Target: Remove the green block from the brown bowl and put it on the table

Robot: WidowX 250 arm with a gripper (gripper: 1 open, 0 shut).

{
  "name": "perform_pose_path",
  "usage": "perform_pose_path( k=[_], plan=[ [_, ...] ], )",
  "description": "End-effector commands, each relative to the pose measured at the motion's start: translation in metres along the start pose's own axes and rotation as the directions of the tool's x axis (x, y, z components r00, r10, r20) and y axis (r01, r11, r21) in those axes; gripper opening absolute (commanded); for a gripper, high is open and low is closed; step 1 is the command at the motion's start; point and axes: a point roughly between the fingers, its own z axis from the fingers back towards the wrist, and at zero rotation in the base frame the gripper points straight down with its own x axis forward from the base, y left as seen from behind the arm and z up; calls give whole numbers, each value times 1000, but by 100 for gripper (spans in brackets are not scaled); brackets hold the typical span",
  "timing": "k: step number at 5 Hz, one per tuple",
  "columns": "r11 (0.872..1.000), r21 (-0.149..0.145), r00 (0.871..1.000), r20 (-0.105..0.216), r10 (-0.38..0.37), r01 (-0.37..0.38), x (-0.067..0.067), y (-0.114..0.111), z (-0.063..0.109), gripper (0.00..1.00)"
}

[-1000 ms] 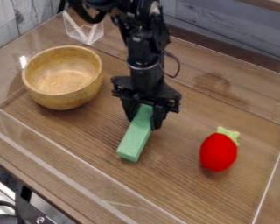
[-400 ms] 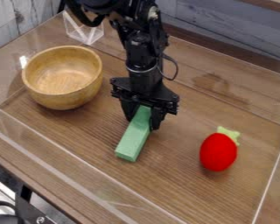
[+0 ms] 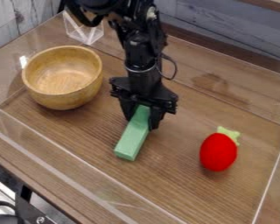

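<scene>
**Green block out of the bowl, jaws not yet let go**

Green block lies on the table, its far end tucked between the fingers of the gripper, its near end reaching out toward the front edge. The gripper points straight down and is clenched on that far end; the block slopes slightly, so I judge its near end to be resting on the wood while the held end sits a little higher, though the fingers hide the contact.

The brown bowl stands well apart to the left of the gripper and looks empty inside. So the removal is done and the block has reached the tabletop. What is left, as I read it, is to open the jaws and lift clear.

Room around the tool is fair. A red strawberry-like toy stands to the right of the gripper and a little nearer the front, near the block's free end but not touching it. Clear acrylic walls run along the table's edges: the front one passes close in front of the block's near end, and the right one lies beyond the toy. Straight up from the gripper nothing stands in the way. A sideways move to the right would risk the toy; to the left, the bowl is far enough to leave a margin.
</scene>
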Motion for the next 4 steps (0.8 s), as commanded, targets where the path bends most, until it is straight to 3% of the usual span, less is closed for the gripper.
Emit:
perform_pose_path(
  k=[1, 2, 3, 4],
  plan=[
    [1000, 3, 999, 39, 8, -8, 7, 4, 7, 0],
    [1000, 3, 999, 41, 11, -11, 7, 4, 7, 0],
    [1000, -5, 999, 36, 19, -19, 8, 1, 15, 100],
    [999, -16, 999, 41, 28, -28, 10, -5, 28, 100]
  ],
)
